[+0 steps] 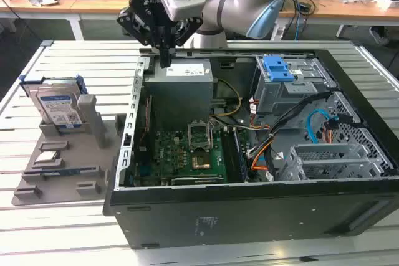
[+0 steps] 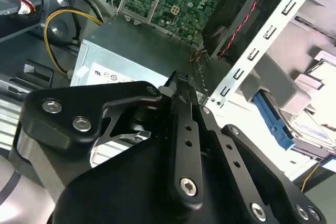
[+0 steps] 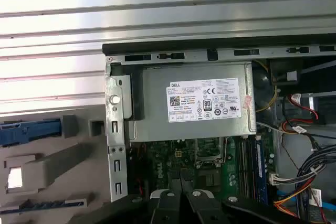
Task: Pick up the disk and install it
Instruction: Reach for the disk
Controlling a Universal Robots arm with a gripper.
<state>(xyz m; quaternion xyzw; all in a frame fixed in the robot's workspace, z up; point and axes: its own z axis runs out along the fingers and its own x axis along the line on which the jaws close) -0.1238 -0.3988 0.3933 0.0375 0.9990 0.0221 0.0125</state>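
Black links of the gripper [image 2: 181,78] sit closest to the lens in the second wrist view. Its fingers [image 2: 185,114] look drawn fully together, holding nothing. They hang just above the power supply [image 1: 181,70], over the corner that meets the side wall of the computer case [image 1: 249,216]. The disk [image 1: 58,107] stands upright in a grey holder [image 1: 75,160] on the table [image 1: 81,60]. It is well apart from the power supply, outside that case wall, and untouched.

As I judge the risks, closed fingers cannot take the disk, so reaching it in this state would only knock it or shove it in its slot. Dropping lower here would strike the power supply or the case rim. A sideways path toward the disk, run too low, could catch that rim as well. The disk looks thin and tall in its slot, so a skewed grip on the blue bracket [image 2: 272,121] might jam it in the holder or let it slip. Loose cables [image 1: 262,147] on the far side of the power supply could snag a carried disk.

The arm [image 1: 246,4] reaches over from behind the power supply with its elbow bent. The wrist is turned so the fingers point straight down.
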